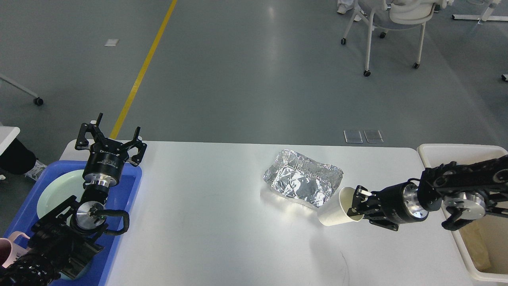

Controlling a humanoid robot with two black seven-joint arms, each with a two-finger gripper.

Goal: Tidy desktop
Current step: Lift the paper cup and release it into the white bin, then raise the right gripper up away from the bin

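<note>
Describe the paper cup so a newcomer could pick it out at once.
Start at the white desktop and look toward its right side, near the cream bin. There the right gripper holds the paper cup by its rim, tipped on its side just in front of the crumpled foil tray. It is plain, smooth off-white, unlike the shiny wrinkled foil beside it.

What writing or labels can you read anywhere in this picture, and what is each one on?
White lettering on the left gripper body: too small and blurred to read.
Dark marks on the pink mug at the lower left edge: cut off, unreadable.
Paper cup, foil tray, cream bin: no text visible.
</note>
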